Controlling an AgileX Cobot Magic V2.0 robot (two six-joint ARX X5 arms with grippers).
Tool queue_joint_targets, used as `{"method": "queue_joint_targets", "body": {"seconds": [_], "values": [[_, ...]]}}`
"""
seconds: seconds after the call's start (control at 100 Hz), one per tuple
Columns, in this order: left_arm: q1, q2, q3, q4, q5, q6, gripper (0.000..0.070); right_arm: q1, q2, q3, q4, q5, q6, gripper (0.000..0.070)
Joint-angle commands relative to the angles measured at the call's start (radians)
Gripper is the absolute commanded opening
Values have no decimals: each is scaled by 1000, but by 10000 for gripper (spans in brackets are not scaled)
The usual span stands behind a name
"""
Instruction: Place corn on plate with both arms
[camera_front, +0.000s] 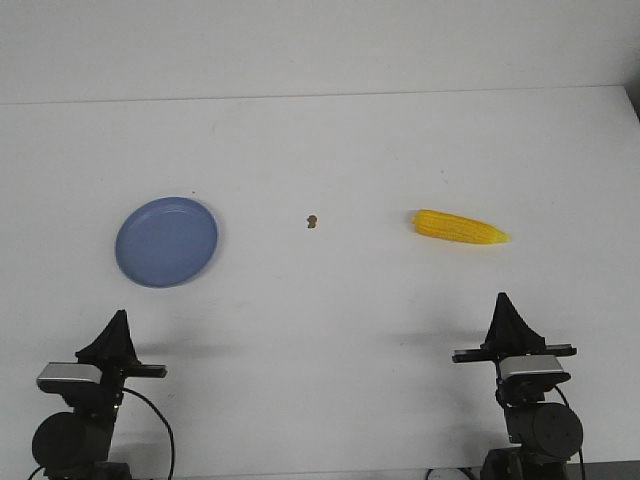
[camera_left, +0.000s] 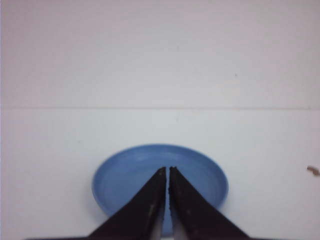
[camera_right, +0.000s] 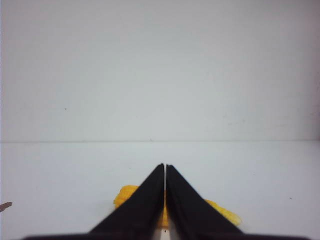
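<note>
The yellow corn (camera_front: 460, 228) lies flat on the white table at the right, its pointed end to the right. The periwinkle-blue plate (camera_front: 166, 242) sits bare at the left. My left gripper (camera_front: 118, 322) is shut and empty near the front edge, a little in front of the plate. In the left wrist view its tips (camera_left: 166, 170) stand before the plate (camera_left: 125, 175). My right gripper (camera_front: 503, 303) is shut and empty, in front of the corn and apart from it. In the right wrist view its tips (camera_right: 165, 166) hide the middle of the corn (camera_right: 125, 194).
A tiny brown speck (camera_front: 312, 221) lies between plate and corn; it shows at the edge of the left wrist view (camera_left: 313, 171) and of the right wrist view (camera_right: 5, 205). The table's far edge meets a white wall (camera_front: 320, 45).
</note>
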Motion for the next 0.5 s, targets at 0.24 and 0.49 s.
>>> {"method": "queue_joint_targets", "body": {"seconds": [0.24, 0.49], "values": [[1, 159, 271, -168, -76, -54, 12, 0, 52, 286, -314, 37, 24, 10], [1, 397, 581, -452, -76, -45, 12, 0, 247, 571, -645, 36, 24, 10]]}}
